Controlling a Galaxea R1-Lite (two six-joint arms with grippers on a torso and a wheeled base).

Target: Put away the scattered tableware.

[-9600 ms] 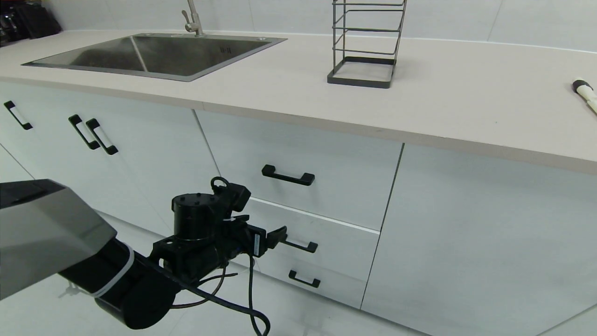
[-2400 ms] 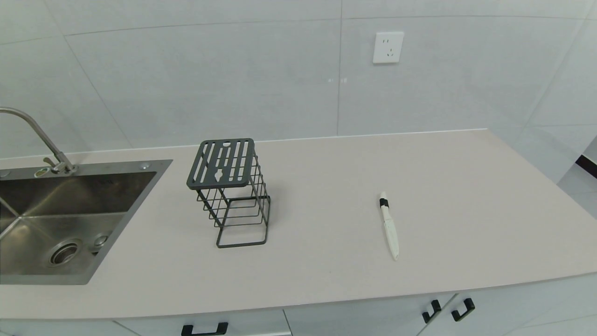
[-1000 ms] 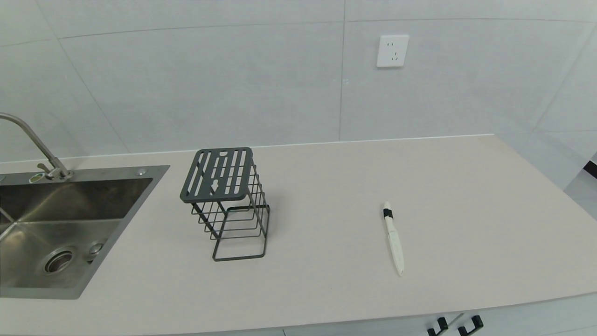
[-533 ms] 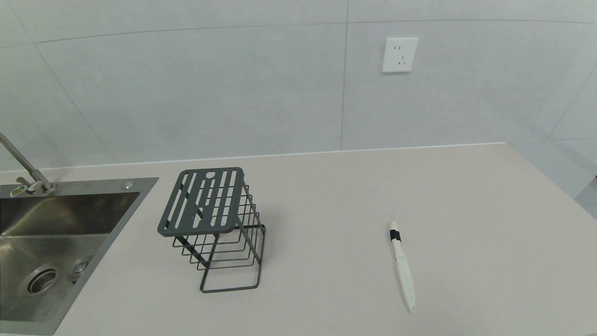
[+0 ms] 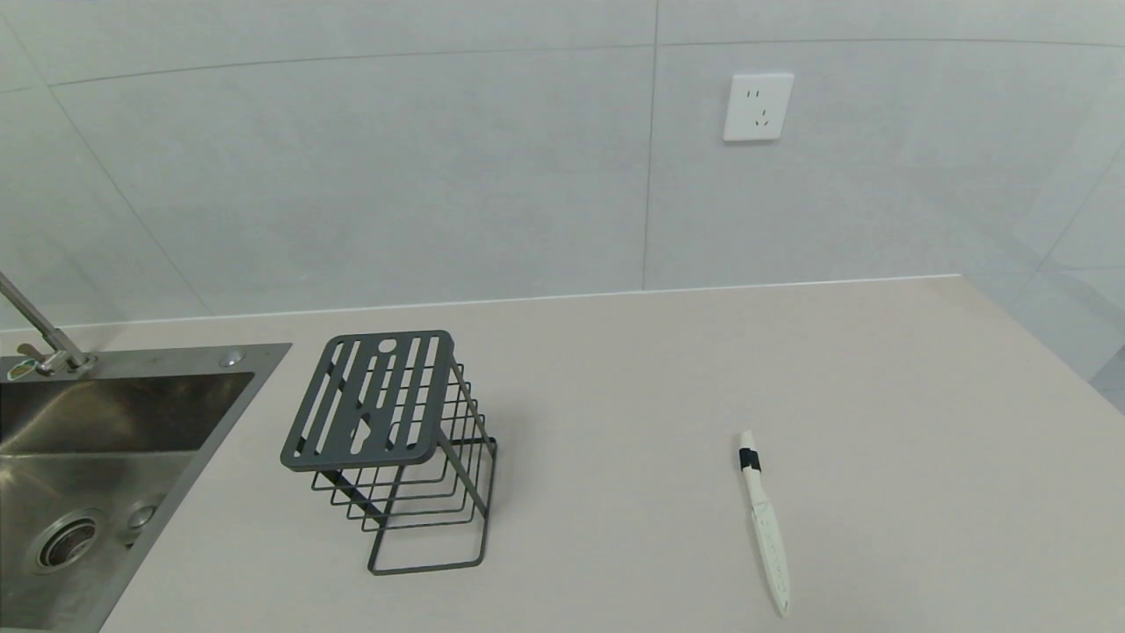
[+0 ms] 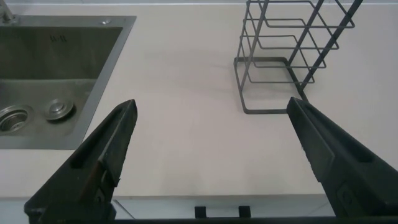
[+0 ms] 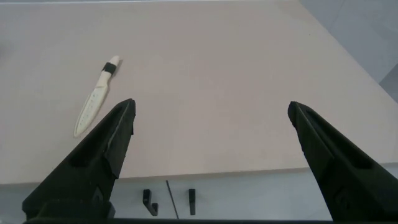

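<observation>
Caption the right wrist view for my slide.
Open right hand at the front edge of the countertop, white knife lying flat ahead, untouched.

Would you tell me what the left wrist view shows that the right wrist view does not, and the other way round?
Particular to the left wrist view: the steel sink with its drain, the lower part of the wire rack, and the left gripper, open. Particular to the right wrist view: the white knife lying flat, and the right gripper, open. Shared by both: the pale countertop and black cabinet handles below its front edge.
</observation>
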